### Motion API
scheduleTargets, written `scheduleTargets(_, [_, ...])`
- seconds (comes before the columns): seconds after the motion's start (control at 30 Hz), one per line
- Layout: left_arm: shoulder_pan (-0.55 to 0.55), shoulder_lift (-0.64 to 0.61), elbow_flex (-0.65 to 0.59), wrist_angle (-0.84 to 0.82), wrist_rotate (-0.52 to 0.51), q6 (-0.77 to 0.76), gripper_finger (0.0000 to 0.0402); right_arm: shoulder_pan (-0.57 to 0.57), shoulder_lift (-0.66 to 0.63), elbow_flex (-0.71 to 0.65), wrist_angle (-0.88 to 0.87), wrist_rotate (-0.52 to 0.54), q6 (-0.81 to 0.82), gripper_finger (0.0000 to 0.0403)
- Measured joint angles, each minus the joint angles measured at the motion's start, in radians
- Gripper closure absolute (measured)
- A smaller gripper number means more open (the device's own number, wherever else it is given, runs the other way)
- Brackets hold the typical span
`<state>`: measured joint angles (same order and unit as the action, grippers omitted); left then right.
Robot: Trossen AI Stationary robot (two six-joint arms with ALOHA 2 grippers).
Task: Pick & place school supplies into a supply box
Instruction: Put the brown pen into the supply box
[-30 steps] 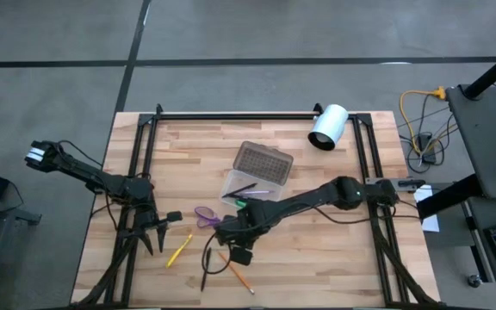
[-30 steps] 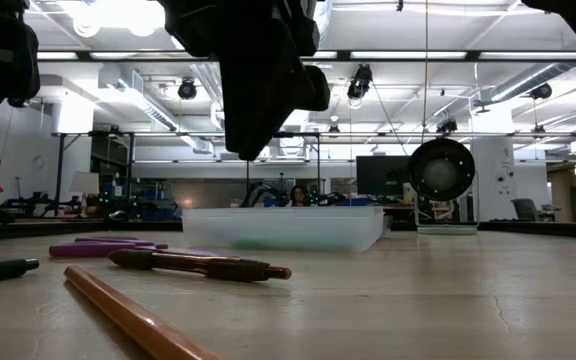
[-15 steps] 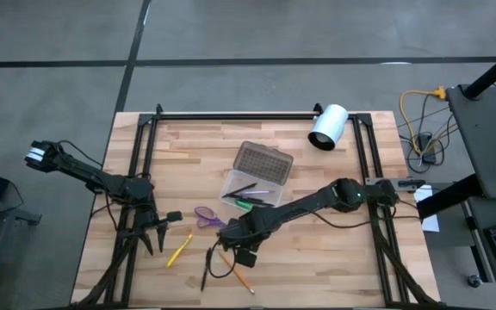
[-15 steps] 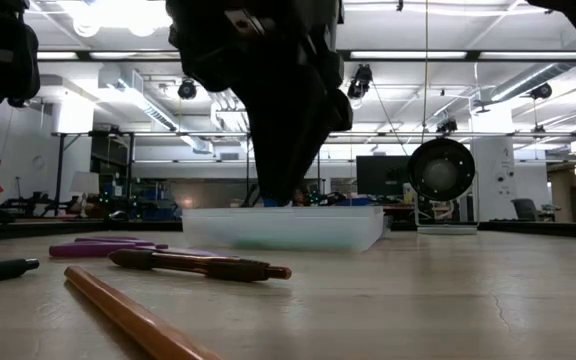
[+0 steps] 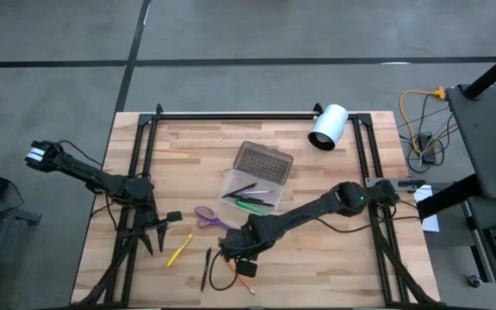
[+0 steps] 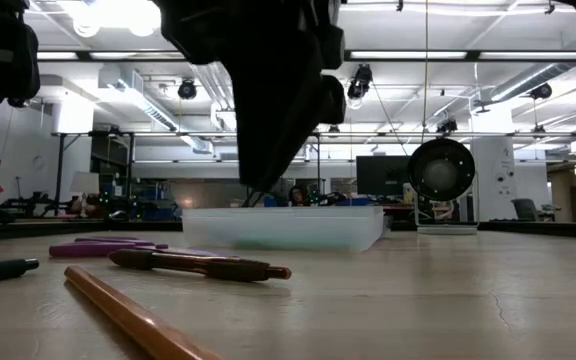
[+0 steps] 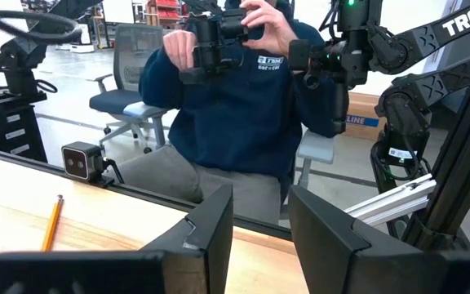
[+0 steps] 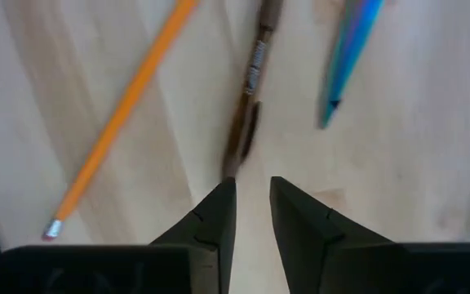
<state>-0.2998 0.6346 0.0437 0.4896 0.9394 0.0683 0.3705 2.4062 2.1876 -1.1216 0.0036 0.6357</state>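
Brown pen [image 8: 247, 122] lay on the table right off the tips of the right gripper [image 8: 252, 204], which was open just a crack with nothing in it, and the pen's long axis ran straight away from the fingers. Flanking it were one orange pencil [image 8: 117, 122] and the scissors' bluish blades [image 8: 349, 57]. Farther out sat the single supply box [image 5: 231, 183], and the left gripper [image 5: 156, 232] waited open, farther from the pen.

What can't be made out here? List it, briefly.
- High view: the right claw and its arm cover whatever lies under them.
- Low view: the contents of the box are blurred through its cloudy wall.
- Right wrist view: the scissors and the pencil are cut off by the picture's edge.
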Motion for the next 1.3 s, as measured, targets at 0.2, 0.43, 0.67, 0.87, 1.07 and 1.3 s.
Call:
scheduleTargets(0.2, [0.000, 0.000, 0.000, 0.000, 0.000, 0.000, 0.0297, 0.004, 0.000, -0.016, 0.013, -0.001, 0.000, 0.0329])
scheduleTargets(0.43, [0.000, 0.000, 0.000, 0.000, 0.000, 0.000, 0.0297, 0.012, 0.000, -0.113, 0.026, 0.000, 0.000, 0.0329])
scheduleTargets(0.67, [0.000, 0.000, 0.000, 0.000, 0.000, 0.000, 0.0297, 0.019, 0.000, -0.148, 0.106, 0.000, 0.000, 0.0334])
scheduleTargets(0.87, [0.000, 0.000, 0.000, 0.000, 0.000, 0.000, 0.0297, 0.020, 0.000, -0.148, 0.116, -0.001, 0.000, 0.0328])
scheduleTargets(1.07, [0.000, 0.000, 0.000, 0.000, 0.000, 0.000, 0.0297, 0.023, 0.000, -0.148, 0.122, -0.001, 0.000, 0.0333])
scheduleTargets(1.3, [0.000, 0.000, 0.000, 0.000, 0.000, 0.000, 0.0297, 0.036, 0.000, -0.150, 0.135, -0.005, 0.008, 0.0332])
